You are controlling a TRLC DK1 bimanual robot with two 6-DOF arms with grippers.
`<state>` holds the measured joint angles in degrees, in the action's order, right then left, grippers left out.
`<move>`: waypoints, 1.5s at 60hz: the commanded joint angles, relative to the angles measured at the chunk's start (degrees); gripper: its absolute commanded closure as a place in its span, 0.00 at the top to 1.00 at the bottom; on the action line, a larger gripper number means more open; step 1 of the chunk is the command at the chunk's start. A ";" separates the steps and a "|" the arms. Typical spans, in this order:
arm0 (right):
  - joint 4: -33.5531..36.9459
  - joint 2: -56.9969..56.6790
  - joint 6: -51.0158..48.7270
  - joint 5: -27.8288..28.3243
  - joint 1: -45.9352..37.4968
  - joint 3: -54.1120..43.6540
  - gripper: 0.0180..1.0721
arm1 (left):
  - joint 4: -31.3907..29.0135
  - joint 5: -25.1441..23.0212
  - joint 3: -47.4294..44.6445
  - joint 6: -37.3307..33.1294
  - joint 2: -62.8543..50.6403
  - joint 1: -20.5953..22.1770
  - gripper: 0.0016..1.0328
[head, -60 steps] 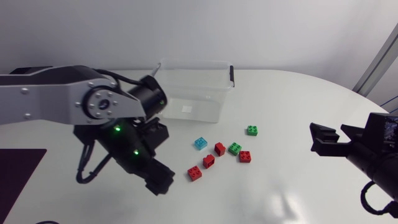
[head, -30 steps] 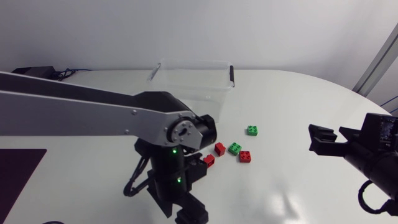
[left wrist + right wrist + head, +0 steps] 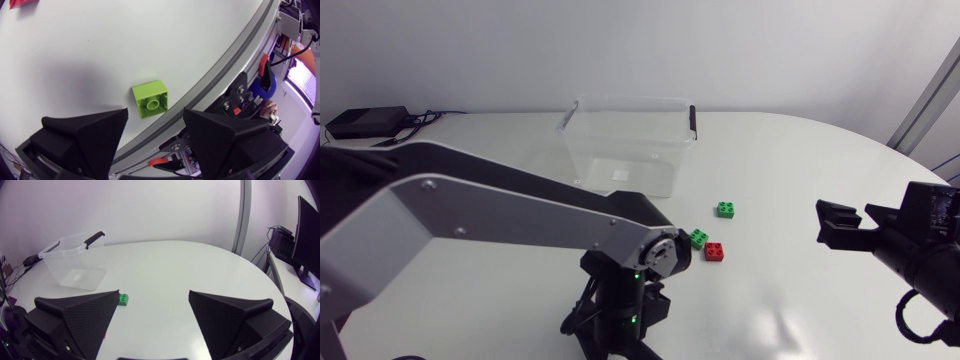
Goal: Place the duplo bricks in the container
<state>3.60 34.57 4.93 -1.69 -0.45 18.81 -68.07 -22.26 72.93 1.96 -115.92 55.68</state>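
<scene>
Left arm (image 3: 520, 215) advanced; wrist shows lime brick (image 3: 150, 99).

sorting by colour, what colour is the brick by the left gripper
The brick is lime green, seen best in the left wrist view.

Nothing written, numbered or signed could be read in any view. The clear container (image 3: 665, 150) carried a pale patch (image 3: 620, 176), possibly a label, low on its wall or floor, but any print on it was too small to make out.
</scene>
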 commanded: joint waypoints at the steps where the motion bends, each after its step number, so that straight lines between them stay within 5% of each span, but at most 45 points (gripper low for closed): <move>1: -0.78 -0.03 0.78 0.02 -0.17 -0.88 0.95 | -1.27 -0.33 0.64 1.65 -2.65 1.27 0.75; 6: -0.78 -0.38 0.26 0.11 -0.34 -1.32 0.95 | -1.36 -0.33 0.73 1.65 -3.70 1.98 0.73; 12: -0.78 -0.90 0.08 0.38 -0.34 -1.93 0.95 | -1.27 -0.24 0.81 1.65 -4.32 1.89 0.59; 17: -0.78 -1.17 -0.01 0.38 -0.34 -2.20 0.95 | -0.48 -0.15 0.64 1.82 -4.32 1.71 0.35; 24: -0.78 -2.31 -0.01 0.46 0.10 -2.28 0.95 | 2.07 -0.06 -0.94 2.00 -3.53 1.18 0.28; 36: -2.01 1.91 1.14 0.55 1.15 -1.49 0.95 | 4.44 2.22 -2.70 2.00 1.57 -0.31 0.25; 62: 6.07 34.16 8.25 2.13 8.36 19.25 0.95 | 8.40 7.06 7.76 2.17 20.91 -14.55 0.25; 72: 9.59 41.28 8.25 5.82 10.47 24.61 0.95 | 16.83 10.92 12.24 2.44 22.93 -19.65 0.25; 78: 7.48 46.73 4.56 14.26 9.33 25.75 0.95 | 26.41 13.38 14.09 2.35 23.02 -23.16 0.25; 90: 8.62 58.07 4.21 10.13 10.12 31.99 0.94 | 40.83 15.85 15.76 1.56 19.06 -28.52 0.25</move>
<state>11.84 89.19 10.04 9.50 9.30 48.27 -30.35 -6.94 86.43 3.01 -94.28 29.02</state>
